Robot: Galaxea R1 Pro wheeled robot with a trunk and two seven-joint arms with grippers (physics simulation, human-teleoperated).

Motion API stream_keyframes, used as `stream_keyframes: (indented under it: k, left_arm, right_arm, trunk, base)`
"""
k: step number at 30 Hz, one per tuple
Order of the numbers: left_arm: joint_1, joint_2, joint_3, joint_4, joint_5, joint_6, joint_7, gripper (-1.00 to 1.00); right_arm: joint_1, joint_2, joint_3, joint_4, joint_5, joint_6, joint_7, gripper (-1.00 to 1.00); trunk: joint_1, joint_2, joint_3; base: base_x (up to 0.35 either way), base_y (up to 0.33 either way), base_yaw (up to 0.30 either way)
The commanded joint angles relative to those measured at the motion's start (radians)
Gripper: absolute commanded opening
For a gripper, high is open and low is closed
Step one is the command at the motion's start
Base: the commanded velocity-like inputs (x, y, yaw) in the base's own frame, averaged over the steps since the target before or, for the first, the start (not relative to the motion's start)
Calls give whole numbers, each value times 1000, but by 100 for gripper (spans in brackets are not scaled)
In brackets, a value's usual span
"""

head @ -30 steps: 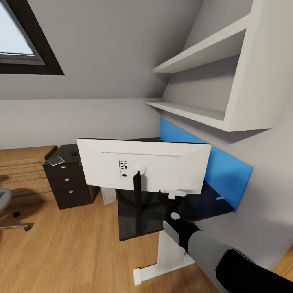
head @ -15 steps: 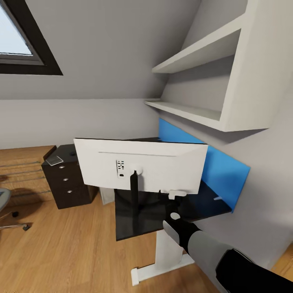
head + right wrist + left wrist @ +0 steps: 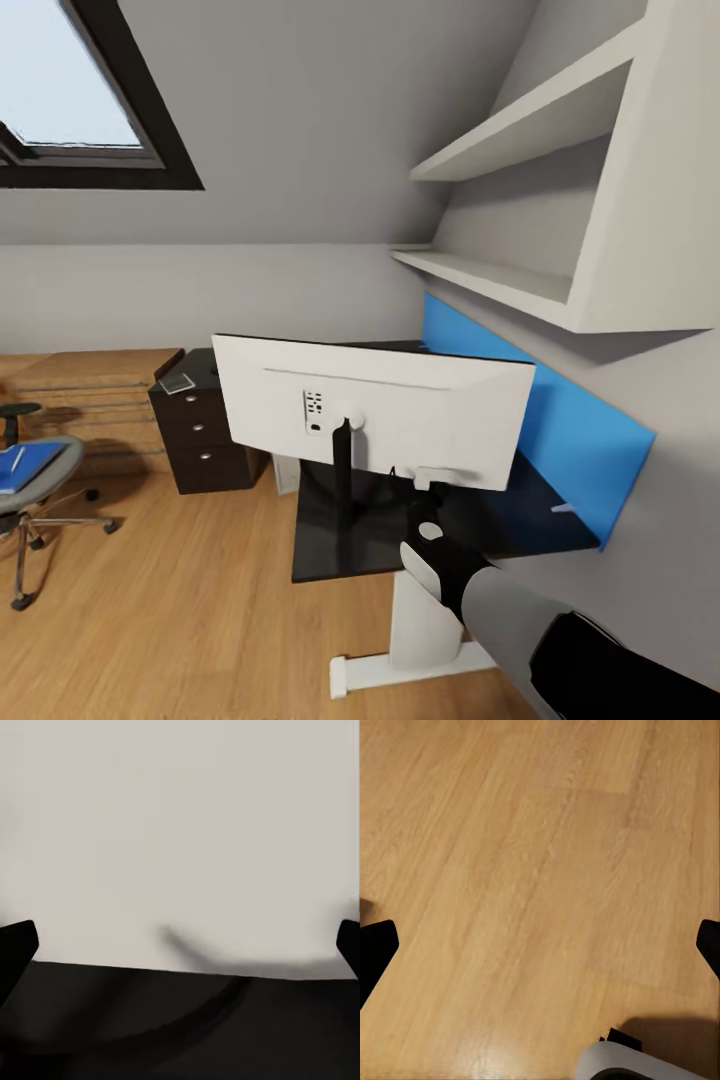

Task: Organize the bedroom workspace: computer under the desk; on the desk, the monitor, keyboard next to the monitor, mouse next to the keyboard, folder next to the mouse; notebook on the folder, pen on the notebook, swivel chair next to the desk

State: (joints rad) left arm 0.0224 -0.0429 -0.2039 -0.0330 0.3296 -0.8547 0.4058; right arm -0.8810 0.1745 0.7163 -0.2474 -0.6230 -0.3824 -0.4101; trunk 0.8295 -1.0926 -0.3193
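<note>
The white back of the monitor (image 3: 400,405) faces me; it stands on a black post on the black desk (image 3: 520,520). My right arm (image 3: 480,600) reaches toward the monitor's lower edge. The right gripper (image 3: 180,952) is open, its dark fingertips (image 3: 16,945) wide apart, with the monitor's back and the desk top ahead of it. At the far left stands the grey swivel chair (image 3: 55,490) with the blue folder (image 3: 28,468) on its seat. My left gripper (image 3: 540,952) is open over bare wooden floor (image 3: 532,855).
A black drawer cabinet (image 3: 205,440) stands left of the desk with a flat grey item (image 3: 177,383) on top. A blue panel (image 3: 570,430) and white wall shelves (image 3: 520,280) line the right wall. The desk's white leg (image 3: 420,625) rests on the wooden floor (image 3: 180,600).
The camera has swung left, so the whole picture has shifted right and the swivel chair with the folder has come into view. The right arm stays in place.
</note>
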Motion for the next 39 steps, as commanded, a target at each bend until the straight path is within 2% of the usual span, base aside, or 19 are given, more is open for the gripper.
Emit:
stream_keyframes:
  k: [1, 12, 24, 30, 39]
  left_arm:
    - [1, 0, -9, -2, 5, 1, 6, 100]
    - [1, 0, -9, -2, 5, 22, 6, 100]
    - [1, 0, -9, -2, 5, 24, 5, 100]
    - [1, 0, -9, -2, 5, 21, 7, 100]
    - [1, 0, -9, -2, 3, 23, 5, 100]
  right_arm:
    - [-1, 0, 8, 1, -8, -4, -4, 100]
    - [-1, 0, 8, 0, -7, -4, -4, 100]
    - [-1, 0, 8, 0, -6, -3, -4, 100]
    - [-1, 0, 5, 1, -6, -3, -4, 100]
    - [-1, 0, 3, 7, -6, -4, -4, 100]
  trunk:
    - [0, -1, 0]
    - [0, -1, 8]
    - [0, -1, 8]
    - [0, -1, 8]
    - [0, -1, 8]
  base:
    - [0, -184, 266]
    - [0, -51, 227]
    - [0, -172, 10]
    - [13, -36, 0]
    - [267, -74, 0]
